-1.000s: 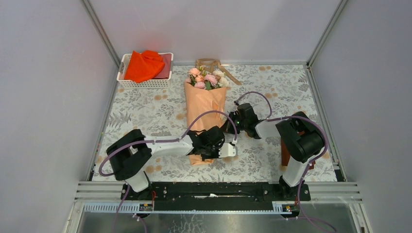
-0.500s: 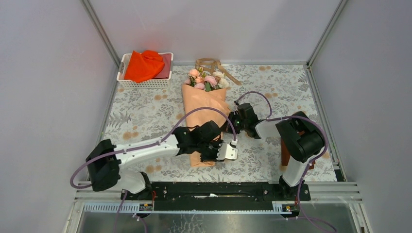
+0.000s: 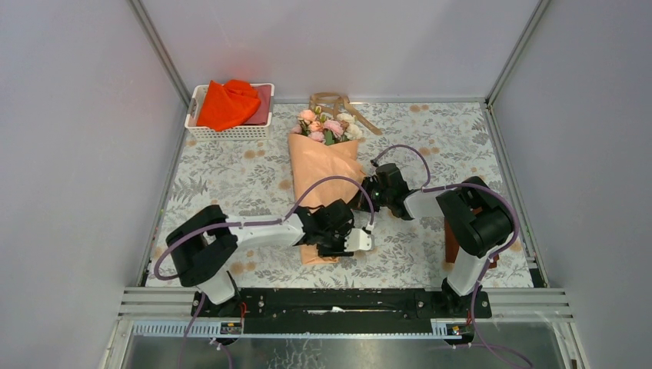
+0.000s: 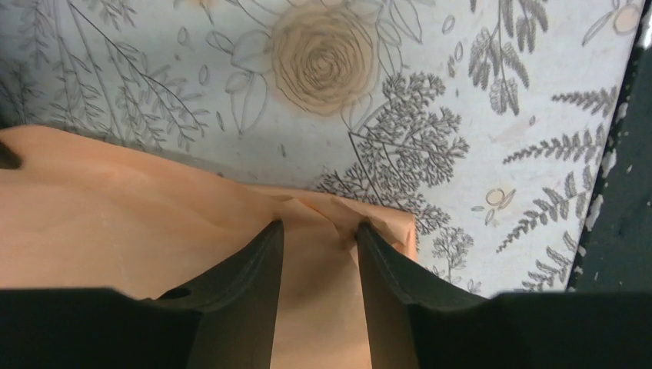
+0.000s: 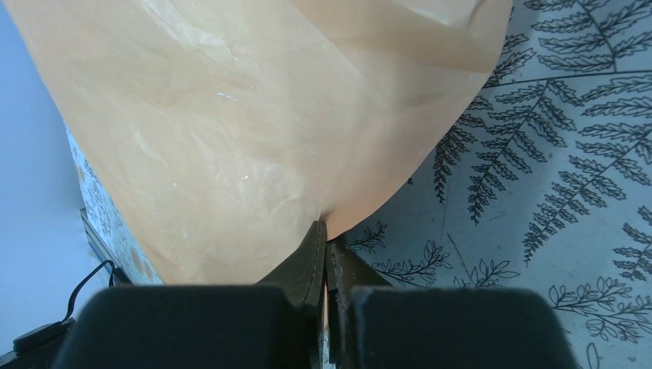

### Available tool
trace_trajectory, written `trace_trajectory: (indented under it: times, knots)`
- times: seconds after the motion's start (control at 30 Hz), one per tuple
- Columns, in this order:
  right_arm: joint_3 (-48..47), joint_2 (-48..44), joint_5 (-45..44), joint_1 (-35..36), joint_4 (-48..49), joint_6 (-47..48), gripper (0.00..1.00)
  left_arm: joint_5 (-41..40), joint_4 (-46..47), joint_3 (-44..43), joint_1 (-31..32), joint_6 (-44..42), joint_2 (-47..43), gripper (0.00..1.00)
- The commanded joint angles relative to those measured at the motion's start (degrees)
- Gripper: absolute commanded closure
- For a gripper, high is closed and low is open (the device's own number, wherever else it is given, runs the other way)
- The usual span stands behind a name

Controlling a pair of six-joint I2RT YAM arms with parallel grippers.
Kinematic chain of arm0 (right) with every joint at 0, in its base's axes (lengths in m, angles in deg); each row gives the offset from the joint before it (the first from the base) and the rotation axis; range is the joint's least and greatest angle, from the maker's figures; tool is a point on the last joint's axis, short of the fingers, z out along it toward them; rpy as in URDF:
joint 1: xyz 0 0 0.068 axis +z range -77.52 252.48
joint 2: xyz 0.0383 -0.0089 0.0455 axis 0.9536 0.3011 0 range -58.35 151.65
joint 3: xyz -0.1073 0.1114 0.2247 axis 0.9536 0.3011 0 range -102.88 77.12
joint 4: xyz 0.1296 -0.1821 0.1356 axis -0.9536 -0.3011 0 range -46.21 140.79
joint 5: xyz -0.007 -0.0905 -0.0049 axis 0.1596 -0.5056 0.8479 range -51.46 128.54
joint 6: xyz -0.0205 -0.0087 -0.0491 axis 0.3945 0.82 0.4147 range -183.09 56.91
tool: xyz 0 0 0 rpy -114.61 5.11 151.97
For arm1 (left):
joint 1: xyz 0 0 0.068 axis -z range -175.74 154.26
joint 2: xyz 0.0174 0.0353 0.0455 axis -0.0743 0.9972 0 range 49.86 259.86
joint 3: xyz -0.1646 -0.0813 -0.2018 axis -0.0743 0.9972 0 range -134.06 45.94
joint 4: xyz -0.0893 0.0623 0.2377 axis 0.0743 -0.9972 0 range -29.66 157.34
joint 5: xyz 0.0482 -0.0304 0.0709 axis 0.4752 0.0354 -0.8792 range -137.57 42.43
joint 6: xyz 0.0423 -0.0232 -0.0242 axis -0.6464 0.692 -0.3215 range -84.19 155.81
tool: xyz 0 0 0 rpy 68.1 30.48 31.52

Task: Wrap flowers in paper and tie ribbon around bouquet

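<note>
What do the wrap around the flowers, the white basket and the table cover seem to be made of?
The wrap: thin matte paper; it creases finely. The basket: probably plastic, white slotted wall. The table cover: printed sheet, cloth or vinyl; unclear.

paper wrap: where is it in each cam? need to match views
Top external: paper lies mid-table, blooms at the far end, narrow end between both arms.
Left wrist: paper at lower left, running under the parted left end effector.
Right wrist: paper fills the upper left, its edge pinched by the right end effector.
Shared landmark: leaf-print mat.
</note>
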Motion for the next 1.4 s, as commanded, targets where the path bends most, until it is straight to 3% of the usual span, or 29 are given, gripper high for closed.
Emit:
trace_trajectory:
  times: [0.0,0.1,0.3,0.43,0.57,0.7,0.8,0.9,1.13,1.37]
  knots:
    - [0.1,0.3,-3.6,-1.0,-4.9,2.8,1.0,1.1,3.6,3.5,0.6,-1.9,-0.2,0.52]
    - [-0.4,0.7,-3.4,-1.2,-5.4,3.1,1.0,5.5,-0.3,3.8,0.9,-2.5,-1.8,0.49]
    - [-0.6,1.3,-3.6,-1.2,-5.7,3.3,0.98,15.9,-6.8,2.3,-1.2,-4.6,-13.9,0.3]
    - [-0.7,1.5,-3.6,-1.2,-5.7,3.4,0.87,18.1,-9.4,-3.2,-12.9,0.7,-13.9,0.27]
    - [-0.8,2.1,-3.5,-1.2,-5.6,3.4,0.78,11.8,-2.8,-6.3,-25.8,11.2,-9.8,0.26]
    - [-0.3,2.5,-3.4,-1.2,-4.8,3.2,0.84,13.3,-1.6,-9.2,-33.8,14.5,-6.1,0.28]
    - [-0.4,3.5,-2.9,-1.2,-4.3,3.0,0.94,17.5,-0.5,-9.7,-34.4,14.2,-6.2,0.32]
    - [-0.1,4.3,-2.4,-1.2,-3.3,2.4,0.98,21.5,1.5,-10.0,-34.4,15.8,-5.4,0.35]
    - [0.0,4.4,-2.1,-1.2,-3.1,2.4,1.0,7.3,8.1,-13.4,-38.7,22.1,4.7,0.51]
    - [0.3,4.4,-1.6,-1.2,-3.3,2.8,1.0,0.7,8.9,-18.5,-44.3,24.6,13.1,0.52]
